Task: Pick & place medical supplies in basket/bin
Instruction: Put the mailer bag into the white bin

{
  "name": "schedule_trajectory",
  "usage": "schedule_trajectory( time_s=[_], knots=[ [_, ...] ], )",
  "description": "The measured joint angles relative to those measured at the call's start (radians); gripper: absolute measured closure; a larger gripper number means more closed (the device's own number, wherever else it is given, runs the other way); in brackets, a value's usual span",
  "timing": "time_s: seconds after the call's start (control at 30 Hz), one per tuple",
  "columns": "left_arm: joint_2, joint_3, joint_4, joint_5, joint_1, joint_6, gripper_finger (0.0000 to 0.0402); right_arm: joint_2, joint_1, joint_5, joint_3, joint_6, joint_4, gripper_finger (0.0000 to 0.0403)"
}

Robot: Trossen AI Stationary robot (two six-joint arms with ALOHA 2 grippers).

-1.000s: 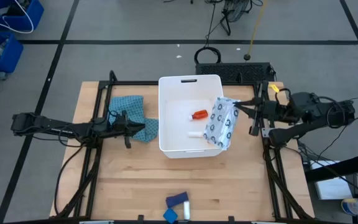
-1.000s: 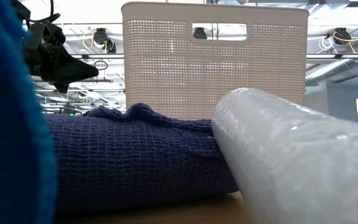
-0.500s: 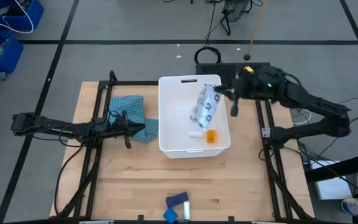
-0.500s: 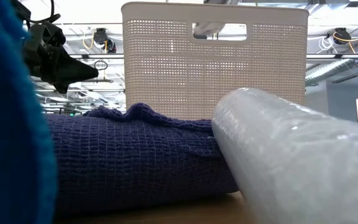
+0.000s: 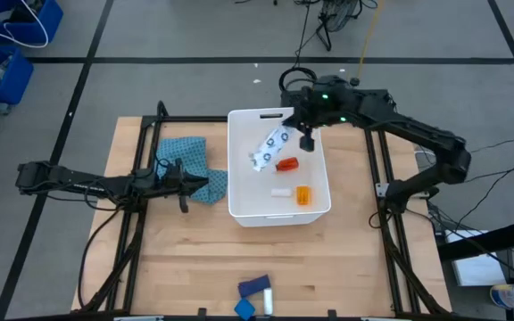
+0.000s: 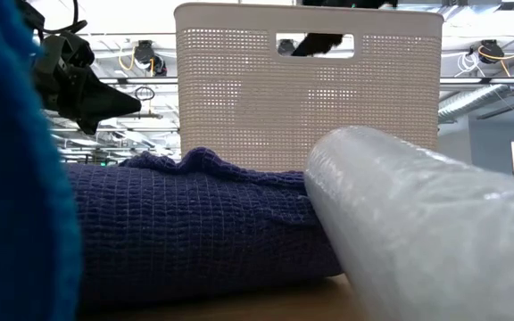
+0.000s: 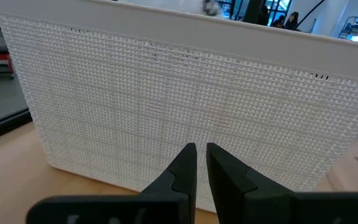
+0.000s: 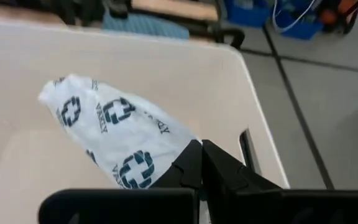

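Inside one white tub [image 5: 236,169]: three small supplies, plus one patterned pouch [image 5: 269,147] pinched by the right gripper [image 5: 298,131].

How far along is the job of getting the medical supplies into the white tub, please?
Partly done. An orange pill bottle, a red bottle and a white tube already lie in the tub. The right gripper holds the patterned pouch over it, jaws shut. The blue pieces wait at the table's near edge. The left gripper waits beside the tub.
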Motion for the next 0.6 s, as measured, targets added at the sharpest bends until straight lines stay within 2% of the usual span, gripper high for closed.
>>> schedule_trajectory(
  time_s=[0.4,0.6],
  knots=[
    [0.0,0.0,0.002,-0.002,0.001,0.036,0.036,0.21,-0.043,0.0,0.038,-0.046,-0.01,0.0403],
    [0.0,0.0,0.007,-0.04,0.001,0.053,0.036,0.305,-0.04,-0.004,0.038,-0.058,-0.06,0.0403]
  ],
)
